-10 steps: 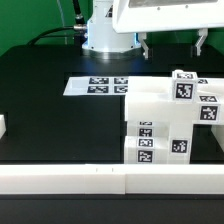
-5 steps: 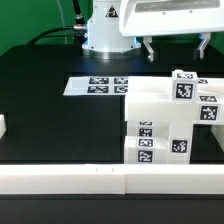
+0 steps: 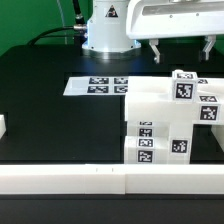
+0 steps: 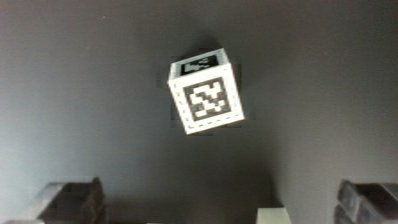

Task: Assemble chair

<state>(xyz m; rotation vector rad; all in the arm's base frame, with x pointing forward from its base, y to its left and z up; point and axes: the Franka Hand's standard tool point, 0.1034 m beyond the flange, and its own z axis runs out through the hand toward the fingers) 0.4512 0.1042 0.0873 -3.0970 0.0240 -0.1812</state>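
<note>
Hanging above the black table [image 3: 60, 125], gripper [image 3: 180, 50] at top of ext. view, twd that view's right; fingers [image 3: 155, 51] spread wide, nothing btwn them, nothing touched.

Item 1: chair [image 3: 165, 120], partly built, chunky white blocks w/ b/w sq. tags. Stands on table at ext. view's right, below gripper and apart from it. Tags on front faces & on upper block.

Item 2: marker board [image 3: 85, 86], thin flat white sheet w/ several tags, flat on table just behind chair, twd centre.

Item 3: white robot base [image 3: 103, 30], rear centre.

Item 4: white rail [image 3: 80, 178] along front table edge.

Item 5, wrist view: single white tagged piece [image 4: 206, 92] on dark surface, tilted, one large tag facing cam, smaller tag on adjoining face. Dark finger tips at frame edge, well apart from piece. Which chair part it is: can't tell.
</note>
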